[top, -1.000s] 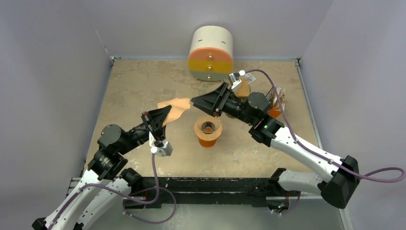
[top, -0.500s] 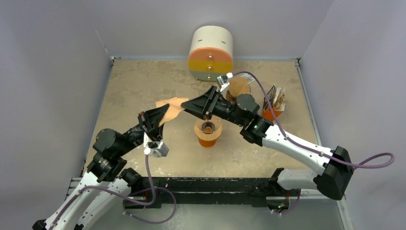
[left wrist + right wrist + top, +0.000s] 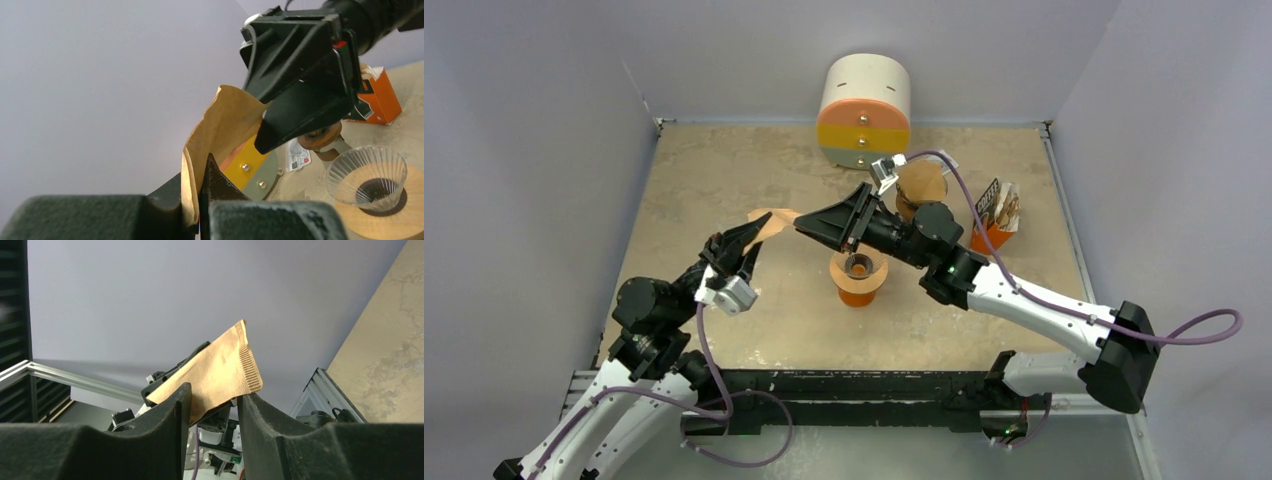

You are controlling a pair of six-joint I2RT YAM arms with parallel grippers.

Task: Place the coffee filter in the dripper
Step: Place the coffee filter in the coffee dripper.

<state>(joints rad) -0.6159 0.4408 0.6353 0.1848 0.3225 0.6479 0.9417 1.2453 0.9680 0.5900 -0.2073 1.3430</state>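
The brown paper coffee filter (image 3: 771,221) hangs above the table, left of the dripper. My left gripper (image 3: 746,240) is shut on its lower corner; the left wrist view has the filter (image 3: 225,120) rising from between the fingers of the left gripper (image 3: 200,172). My right gripper (image 3: 804,222) reaches in from the right, open, its fingers straddling the filter's free edge (image 3: 215,372) without pinching it; the right gripper (image 3: 214,396) still has a gap between its fingers. The clear ribbed dripper (image 3: 858,265) sits on an orange-brown stand, also seen as the dripper (image 3: 367,176) below the right gripper.
A round white canister (image 3: 865,112) with orange, yellow and grey front panels stands at the back wall. A brown round object (image 3: 921,183) and an orange packet (image 3: 992,218) sit back right. Walls close in the table on three sides.
My right gripper has moved left to the filter's free edge and its fingers have narrowed. The left arm has risen a little, still holding the filter.
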